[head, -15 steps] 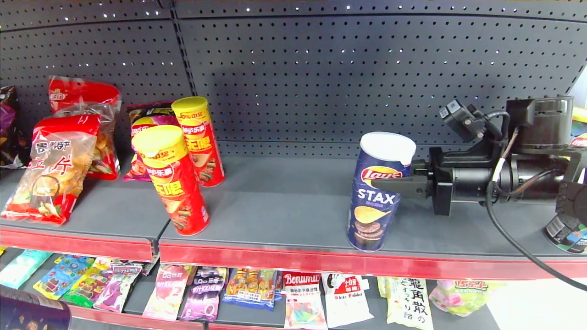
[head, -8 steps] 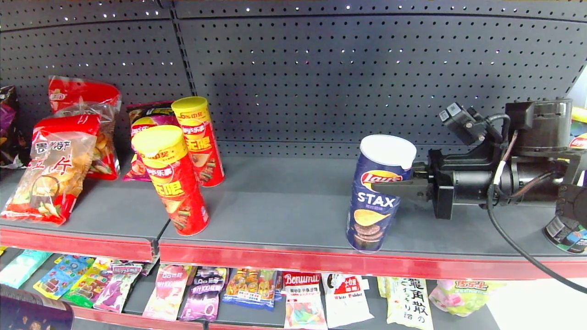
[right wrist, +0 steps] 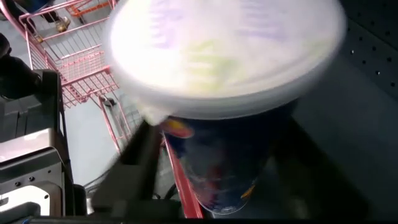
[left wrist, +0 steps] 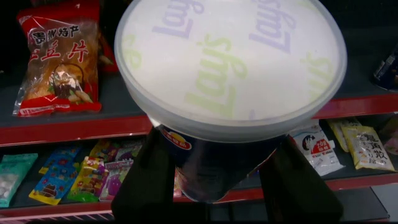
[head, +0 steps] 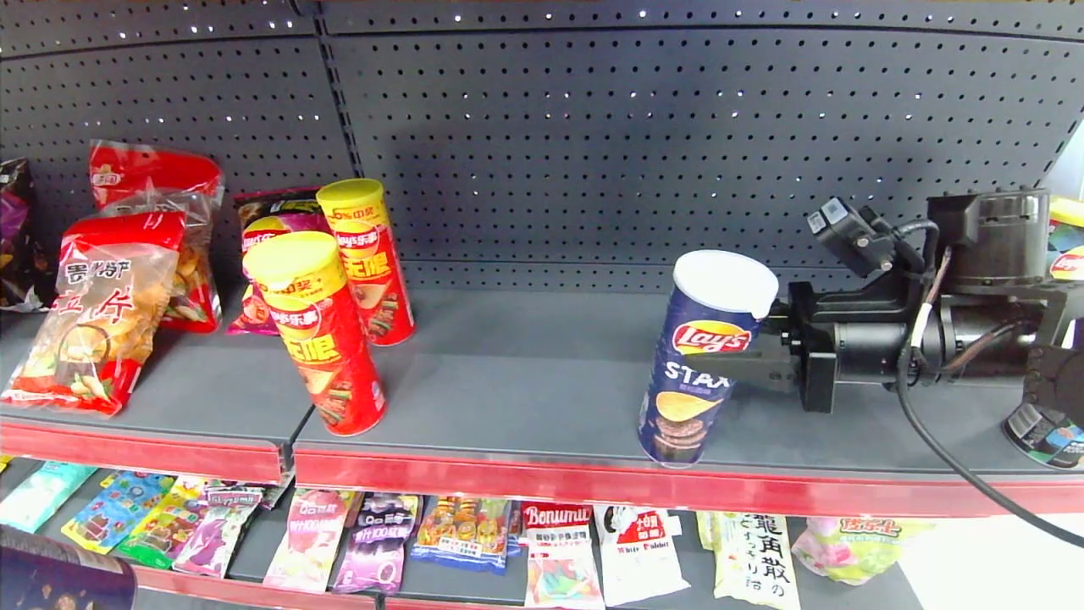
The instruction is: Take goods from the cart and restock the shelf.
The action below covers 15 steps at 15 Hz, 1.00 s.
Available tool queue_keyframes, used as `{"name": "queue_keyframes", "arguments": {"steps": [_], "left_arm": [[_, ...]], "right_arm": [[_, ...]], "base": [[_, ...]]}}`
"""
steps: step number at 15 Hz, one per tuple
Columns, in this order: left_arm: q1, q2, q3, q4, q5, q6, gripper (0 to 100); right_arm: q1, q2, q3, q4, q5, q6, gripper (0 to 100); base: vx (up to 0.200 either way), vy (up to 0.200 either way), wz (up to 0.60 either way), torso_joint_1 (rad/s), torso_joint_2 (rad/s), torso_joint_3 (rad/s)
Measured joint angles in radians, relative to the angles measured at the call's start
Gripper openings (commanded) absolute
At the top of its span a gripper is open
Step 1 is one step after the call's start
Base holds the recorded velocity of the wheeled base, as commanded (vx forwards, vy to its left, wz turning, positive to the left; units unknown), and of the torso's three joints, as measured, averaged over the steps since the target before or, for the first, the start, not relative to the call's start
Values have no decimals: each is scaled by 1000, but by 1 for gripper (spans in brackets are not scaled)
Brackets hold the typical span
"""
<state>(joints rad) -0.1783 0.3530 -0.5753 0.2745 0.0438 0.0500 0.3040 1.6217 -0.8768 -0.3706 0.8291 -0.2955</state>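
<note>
A dark blue chips can (head: pixel 707 347) with a white lid stands near the front edge of the grey shelf (head: pixel 525 373), leaning with its top toward the right. My right gripper (head: pixel 737 364) comes in from the right and is opening around the can's middle. In the right wrist view the same can (right wrist: pixel 224 93) sits between the fingers, lid facing the camera. My left gripper (left wrist: pixel 217 186) is shut on a second dark blue can (left wrist: pixel 230 81) with a white lid, held in front of the shelf.
Two red cans with yellow lids (head: pixel 318 330) (head: pixel 368 258) stand on the shelf's left half, with snack bags (head: pixel 102 305) beyond them. Another can (head: pixel 1046 432) stands at the far right. A lower shelf holds small packets (head: pixel 457 525). A pink cart (right wrist: pixel 68 56) is behind.
The blue can on the shelf has tipped, its top swinging right while its base stays put. My right gripper has sunk a little and drawn slightly right with it.
</note>
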Motion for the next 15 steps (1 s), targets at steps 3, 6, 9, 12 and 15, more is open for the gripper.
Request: {"name": "queue_keyframes", "arguments": {"steps": [3,6,9,12,15], "left_arm": [[0,0,2,0,0,0,0],[-1,0,1,0,-1,0,0],[-1,-1,2,0,-12,-1,0],[-1,0,7,0,-31,-1,0],[-1,1,15,0,-56,-1,0]], "right_arm": [[-6,-2,4,-2,-1,-1,100],[-32,-29,38,-3,-21,2,100],[-90,-97,111,-5,-35,4,100],[-127,-225,212,-3,-59,7,100],[-137,-407,311,1,-162,11,100]], "base": [[0,0,0,0,0,0],[0,0,0,0,0,0],[0,0,0,0,0,0],[0,0,0,0,0,0],[0,0,0,0,0,0]]}}
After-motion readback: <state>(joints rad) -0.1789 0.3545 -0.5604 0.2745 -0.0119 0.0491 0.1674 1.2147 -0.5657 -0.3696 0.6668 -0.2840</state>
